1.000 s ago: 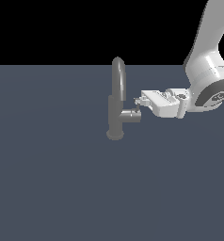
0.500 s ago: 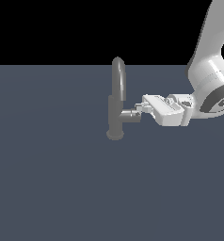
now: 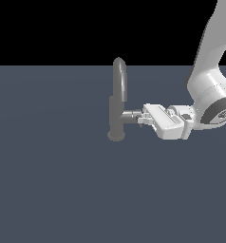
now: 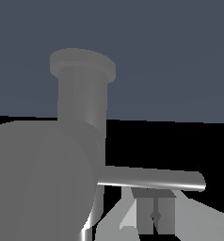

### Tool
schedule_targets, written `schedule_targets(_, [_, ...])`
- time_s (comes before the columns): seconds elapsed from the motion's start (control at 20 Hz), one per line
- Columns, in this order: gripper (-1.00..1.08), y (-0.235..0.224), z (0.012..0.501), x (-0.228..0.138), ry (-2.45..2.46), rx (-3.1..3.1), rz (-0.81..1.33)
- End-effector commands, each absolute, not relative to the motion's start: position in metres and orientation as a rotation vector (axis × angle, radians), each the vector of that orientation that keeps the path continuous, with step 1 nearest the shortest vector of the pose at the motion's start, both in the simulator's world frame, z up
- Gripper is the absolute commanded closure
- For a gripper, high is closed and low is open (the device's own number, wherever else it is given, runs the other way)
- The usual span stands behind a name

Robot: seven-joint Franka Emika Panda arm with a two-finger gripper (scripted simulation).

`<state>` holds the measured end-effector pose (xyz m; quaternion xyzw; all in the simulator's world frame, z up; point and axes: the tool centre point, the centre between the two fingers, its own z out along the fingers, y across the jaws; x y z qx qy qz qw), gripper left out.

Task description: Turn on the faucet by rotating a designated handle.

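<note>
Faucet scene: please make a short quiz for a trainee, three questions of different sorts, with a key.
1. True or false: in the exterior view, the pincer comes at the faucet from that view's left.
2. Multiple choice: the pincer's tips are nearest to (A) the top of the arched spout, (B) the round base, (C) the handle on the side of the body.
3. Fill in: in the wrist view, a thin shiny ____ sticks out sideways from the big grey cylinder.

Key: 1 false, it comes from that view's right. 2 C. 3 rod.
</note>
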<state>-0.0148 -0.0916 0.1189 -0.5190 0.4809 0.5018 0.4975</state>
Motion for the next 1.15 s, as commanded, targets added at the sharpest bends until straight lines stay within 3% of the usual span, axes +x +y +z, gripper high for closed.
schedule_targets(0.0, [1.08,-0.094,0.086,-0.029,1.194,-1.234,1.236])
schedule_targets(0.1, [1.08,-0.092,0.111,-0.017,1.161,-1.257,1.214])
schedule_targets(1.1, [1.08,-0.093,0.045,0.003,1.192,-1.235,1.235])
